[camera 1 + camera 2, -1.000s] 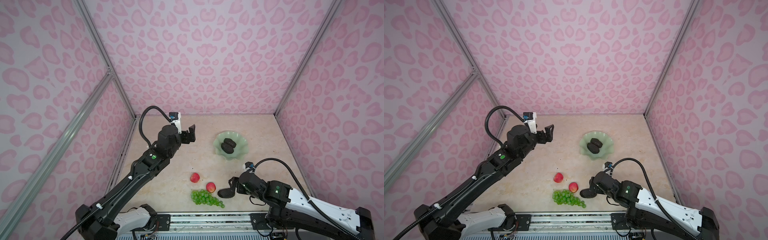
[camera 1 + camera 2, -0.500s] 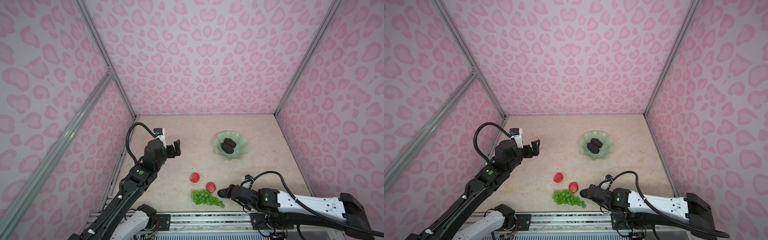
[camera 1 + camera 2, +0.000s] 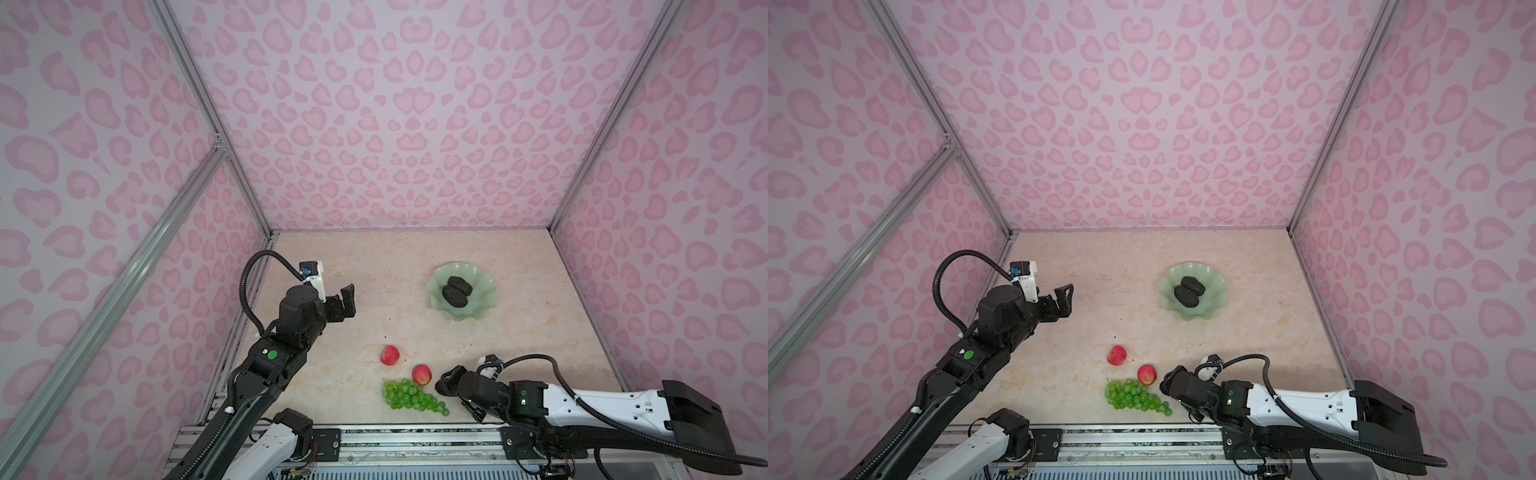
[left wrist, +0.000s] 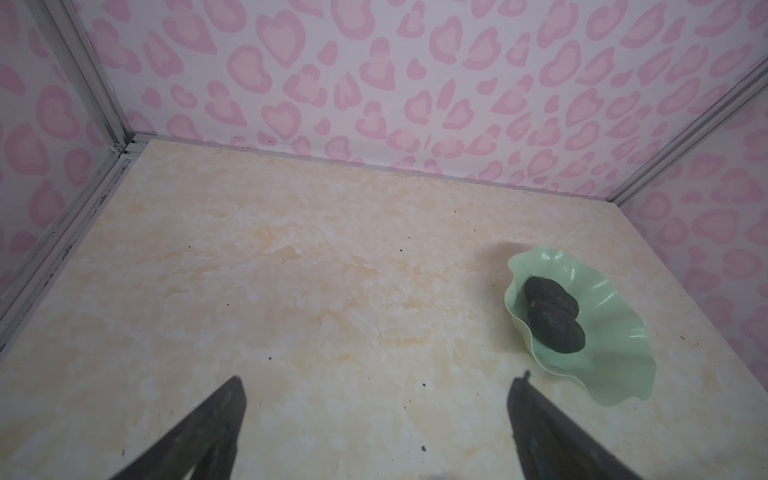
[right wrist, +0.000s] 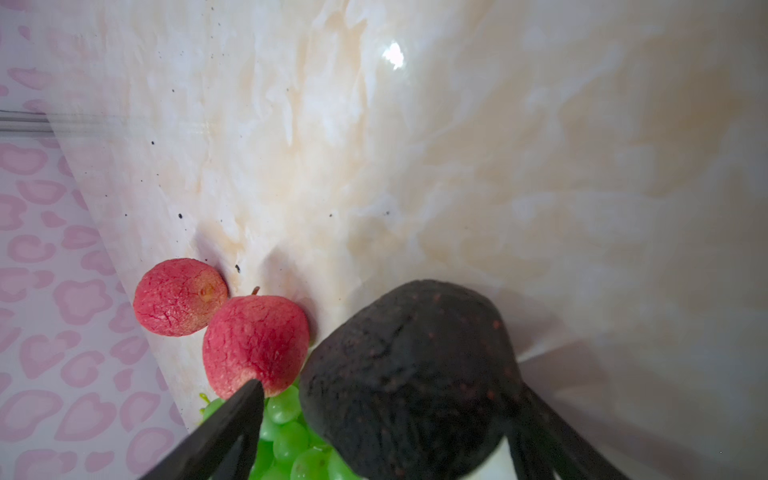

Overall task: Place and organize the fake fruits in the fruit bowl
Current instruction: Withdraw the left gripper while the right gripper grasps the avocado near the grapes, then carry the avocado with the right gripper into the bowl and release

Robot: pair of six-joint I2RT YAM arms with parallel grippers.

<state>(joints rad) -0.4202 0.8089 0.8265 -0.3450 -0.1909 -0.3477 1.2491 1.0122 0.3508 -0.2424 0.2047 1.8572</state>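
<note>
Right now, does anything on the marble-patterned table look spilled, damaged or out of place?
Nothing spilled. Two red apple-like fruits, cracked-skinned, a translucent green grape bunch and one black rough oval avocado at the right gripper lie outside the pale green scalloped bowl. Dark specks dot the table.

Illumination bright, even, from overhead; shadows soft. One glare spot on the glossy cream marbled tabletop (image 5: 392, 55) beyond the black rough-skinned oval piece (image 5: 411, 374); tabletop beside that piece blurred.
</note>
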